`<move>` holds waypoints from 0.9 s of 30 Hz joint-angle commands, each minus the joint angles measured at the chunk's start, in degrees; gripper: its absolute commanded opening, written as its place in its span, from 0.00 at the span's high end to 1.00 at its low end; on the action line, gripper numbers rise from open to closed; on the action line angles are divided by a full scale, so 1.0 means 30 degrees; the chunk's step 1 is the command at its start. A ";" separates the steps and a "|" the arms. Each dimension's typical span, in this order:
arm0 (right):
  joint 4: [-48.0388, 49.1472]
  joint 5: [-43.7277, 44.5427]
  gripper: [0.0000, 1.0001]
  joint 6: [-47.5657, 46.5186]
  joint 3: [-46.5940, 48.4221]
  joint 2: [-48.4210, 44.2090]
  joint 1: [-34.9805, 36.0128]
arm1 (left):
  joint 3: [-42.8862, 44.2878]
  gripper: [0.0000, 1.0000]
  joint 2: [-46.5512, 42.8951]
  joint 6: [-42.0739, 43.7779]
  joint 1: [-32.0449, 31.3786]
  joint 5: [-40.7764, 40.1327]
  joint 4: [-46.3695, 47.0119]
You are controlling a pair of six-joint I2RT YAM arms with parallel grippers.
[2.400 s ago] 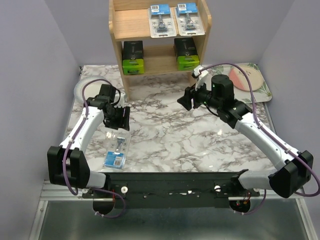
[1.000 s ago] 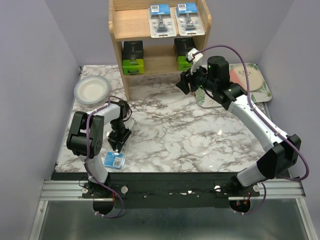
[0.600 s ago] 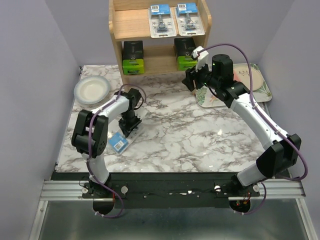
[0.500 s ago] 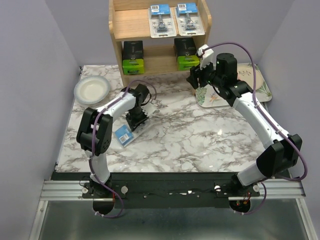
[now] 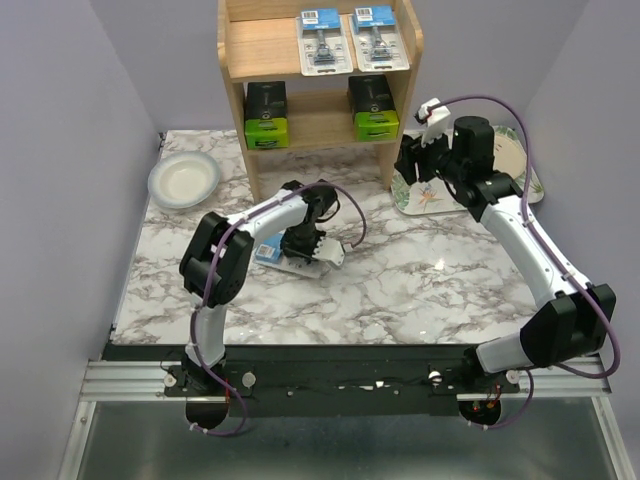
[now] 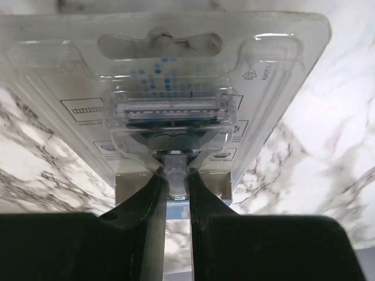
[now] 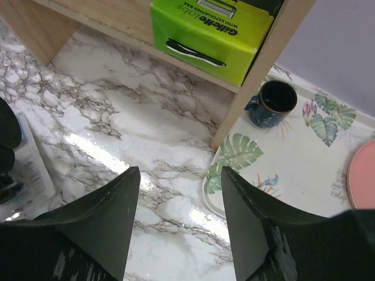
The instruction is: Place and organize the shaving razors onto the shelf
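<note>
My left gripper (image 5: 306, 246) is shut on a clear blister razor pack (image 5: 325, 255) with a blue card, low over the marble in front of the shelf. In the left wrist view the fingers (image 6: 146, 199) pinch the pack (image 6: 170, 76) at the razor's handle. The wooden shelf (image 5: 265, 50) holds two blister packs (image 5: 322, 42) (image 5: 375, 38) on its upper tier. Two black boxes with green ends (image 5: 266, 116) (image 5: 374, 108) stand on its lower tier. My right gripper (image 5: 408, 162) is open and empty beside the shelf's right post. Its wrist view shows one green box end (image 7: 205, 26).
A white bowl (image 5: 183, 181) sits at the far left of the marble table. A floral tray (image 5: 522, 172) lies right of the shelf; in the right wrist view it (image 7: 299, 170) carries a dark cup (image 7: 275, 103) and a pink plate (image 7: 362, 175).
My left gripper closed on the blister pack near the front left and has carried it right toward the table's middle, turning it. My right arm has swung right toward the tray.
</note>
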 commanded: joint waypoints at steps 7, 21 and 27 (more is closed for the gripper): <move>-0.0472 -0.0614 0.34 0.0766 -0.0476 -0.0664 -0.0378 | -0.5774 0.47 -0.4610 1.2153 -0.0258 -0.3460 0.7462; -0.1171 -0.4598 0.37 0.0447 -0.1034 0.0591 0.0146 | -0.0542 0.45 -0.5781 -1.9240 0.1208 0.2041 0.3041; -0.2258 -0.4131 0.35 0.1468 -0.1148 0.1503 0.0531 | -0.5181 0.49 -0.8157 -2.8368 0.1325 0.1753 0.7177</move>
